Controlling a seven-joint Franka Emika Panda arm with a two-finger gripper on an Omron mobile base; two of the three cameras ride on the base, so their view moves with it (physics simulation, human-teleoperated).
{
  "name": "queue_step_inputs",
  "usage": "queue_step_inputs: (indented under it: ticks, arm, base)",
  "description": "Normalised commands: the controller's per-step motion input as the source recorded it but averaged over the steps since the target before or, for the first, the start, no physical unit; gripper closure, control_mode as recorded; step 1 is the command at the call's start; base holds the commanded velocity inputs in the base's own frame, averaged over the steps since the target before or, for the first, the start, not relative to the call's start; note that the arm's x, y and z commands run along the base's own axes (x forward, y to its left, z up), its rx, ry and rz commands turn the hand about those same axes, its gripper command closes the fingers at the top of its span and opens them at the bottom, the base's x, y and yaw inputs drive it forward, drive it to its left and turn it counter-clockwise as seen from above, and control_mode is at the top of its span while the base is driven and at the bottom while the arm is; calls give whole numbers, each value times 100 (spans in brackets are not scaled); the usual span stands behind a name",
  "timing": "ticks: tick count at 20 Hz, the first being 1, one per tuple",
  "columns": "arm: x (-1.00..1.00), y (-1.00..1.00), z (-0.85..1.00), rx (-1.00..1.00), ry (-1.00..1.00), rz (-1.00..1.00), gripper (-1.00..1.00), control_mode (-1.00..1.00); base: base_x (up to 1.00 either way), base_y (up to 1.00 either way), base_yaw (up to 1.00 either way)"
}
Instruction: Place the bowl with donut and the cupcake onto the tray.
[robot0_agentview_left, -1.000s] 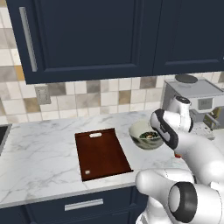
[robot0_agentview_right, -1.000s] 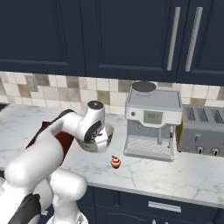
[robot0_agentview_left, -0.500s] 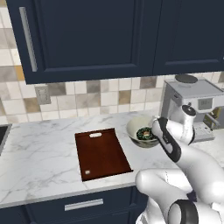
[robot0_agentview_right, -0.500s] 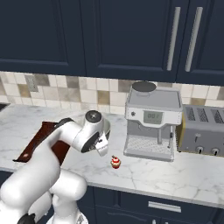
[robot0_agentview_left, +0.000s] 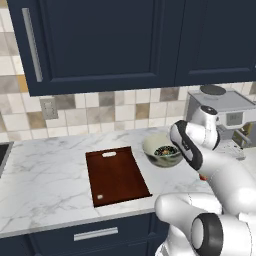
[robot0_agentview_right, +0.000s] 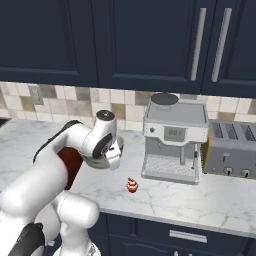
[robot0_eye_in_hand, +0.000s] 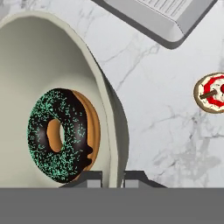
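Note:
The pale grey-green bowl (robot0_eye_in_hand: 52, 57) holds the chocolate-iced, sprinkled donut (robot0_eye_in_hand: 63, 135), which leans against its inner wall. My gripper (robot0_eye_in_hand: 113, 177) is shut on the bowl's right rim, with one fingertip inside and one outside. In the left base view the bowl (robot0_agentview_left: 159, 147) hangs at my hand, just right of the dark reddish-brown tray (robot0_agentview_left: 116, 175) lying flat on the counter. The tiny cupcake (robot0_agentview_right: 132, 185) with its red wrapper stands on the marble in front of the coffee machine. The cupcake (robot0_eye_in_hand: 212, 92) also lies off to the right of the bowl in the hand view.
A grey coffee machine (robot0_agentview_right: 176, 137) stands right of the bowl, and its base (robot0_eye_in_hand: 162, 17) is close above the rim. A toaster (robot0_agentview_right: 232, 149) sits further right. Tiled wall and dark cabinets rise behind. Bare marble (robot0_agentview_left: 45, 175) lies left of the tray.
My hand has turned over the bowl's right side. The bowl has shifted slightly up and toward the tray. Tray and cupcake have stayed put.

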Motion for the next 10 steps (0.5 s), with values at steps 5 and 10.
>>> queue_step_inputs:
  ticks: [5, 10]
  arm:
    - [0, 0, 9, 11, -3, 6, 100, -100]
    - [0, 0, -8, 11, -13, 4, 100, -100]
  base:
    - [0, 0, 0]
    - [0, 0, 0]
